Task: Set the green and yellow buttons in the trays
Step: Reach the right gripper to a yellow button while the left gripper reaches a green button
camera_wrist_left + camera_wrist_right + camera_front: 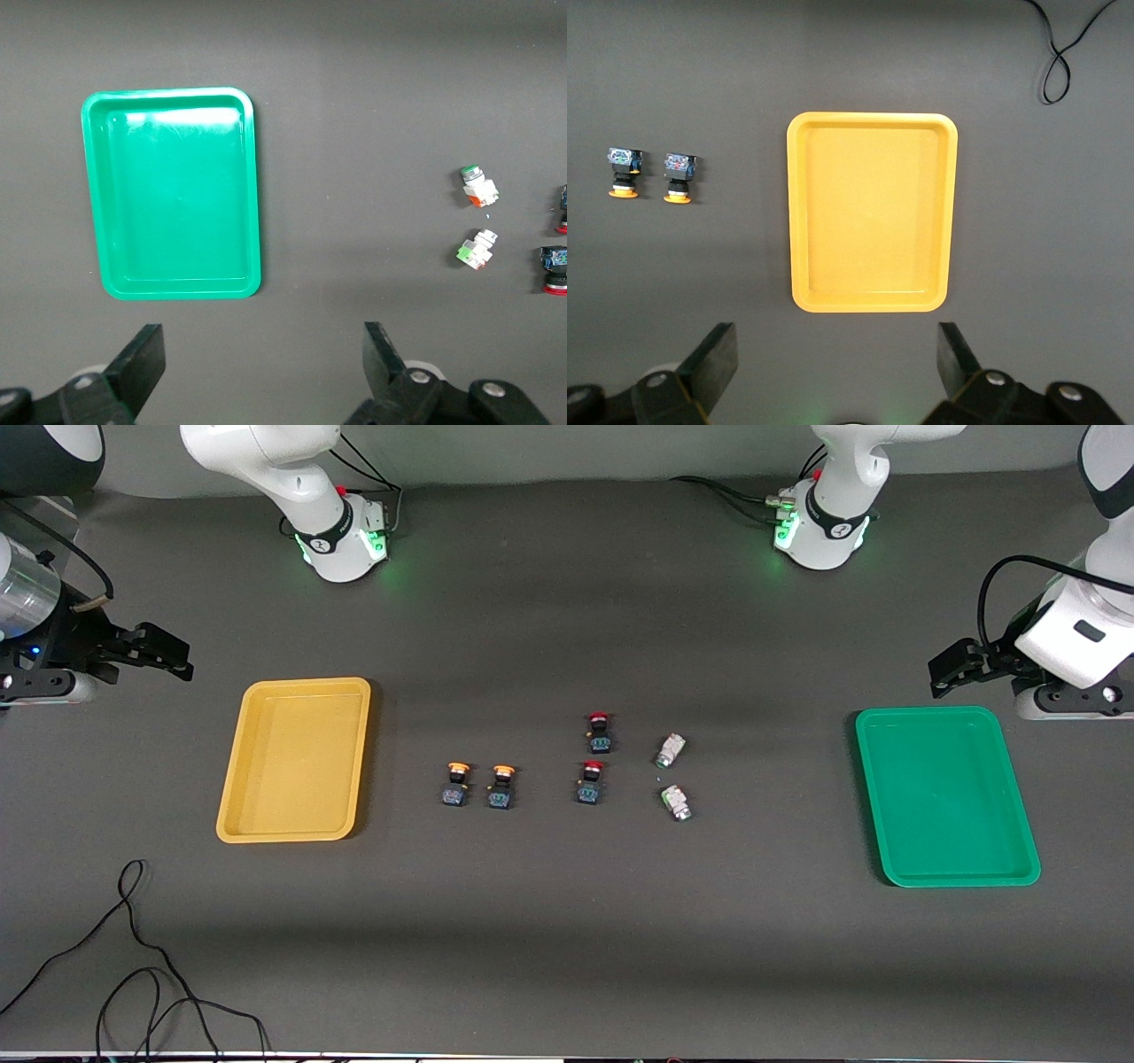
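Two orange-yellow capped buttons [456, 784] [501, 786] stand side by side mid-table, also in the right wrist view [625, 171] [679, 175]. Two whitish buttons with greenish tips [671, 750] [677, 802] lie toward the left arm's end, also in the left wrist view [478, 184] [476, 249]. The yellow tray [297, 757] [871, 212] and the green tray [946, 795] [173, 190] hold nothing. My right gripper [182, 657] [837, 354] is open and empty, in the air beside the yellow tray. My left gripper [941, 673] [264, 354] is open and empty, in the air beside the green tray.
Two red-capped black buttons [599, 732] [591, 781] stand between the yellow and the green pairs. A loose black cable [133, 957] lies on the mat near the front camera, at the right arm's end. The arm bases [341, 540] [819, 536] stand along the back.
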You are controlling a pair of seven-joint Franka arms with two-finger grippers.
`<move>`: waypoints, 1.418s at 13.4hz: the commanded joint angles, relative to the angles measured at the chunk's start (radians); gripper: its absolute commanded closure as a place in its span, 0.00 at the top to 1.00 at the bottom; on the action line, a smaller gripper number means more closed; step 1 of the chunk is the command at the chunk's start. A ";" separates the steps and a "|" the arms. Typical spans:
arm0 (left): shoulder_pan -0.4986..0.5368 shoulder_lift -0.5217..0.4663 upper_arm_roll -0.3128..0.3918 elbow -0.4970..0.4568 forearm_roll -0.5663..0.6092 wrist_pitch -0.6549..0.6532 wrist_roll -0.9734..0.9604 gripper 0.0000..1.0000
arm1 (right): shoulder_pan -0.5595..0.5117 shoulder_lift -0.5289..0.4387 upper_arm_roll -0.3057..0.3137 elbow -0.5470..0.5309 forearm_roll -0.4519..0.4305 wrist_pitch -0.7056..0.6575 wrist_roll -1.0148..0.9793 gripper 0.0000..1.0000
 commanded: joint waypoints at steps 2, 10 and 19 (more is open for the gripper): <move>-0.011 -0.020 0.008 -0.001 0.004 -0.021 0.012 0.99 | 0.008 0.014 -0.003 0.026 0.002 -0.008 0.010 1.00; -0.029 -0.020 -0.004 -0.013 0.005 -0.022 0.013 0.99 | 0.008 0.013 -0.002 0.025 0.006 -0.010 0.010 1.00; -0.385 0.036 -0.024 -0.008 -0.047 0.010 -0.059 0.99 | 0.201 0.077 0.009 0.025 0.159 0.088 0.393 1.00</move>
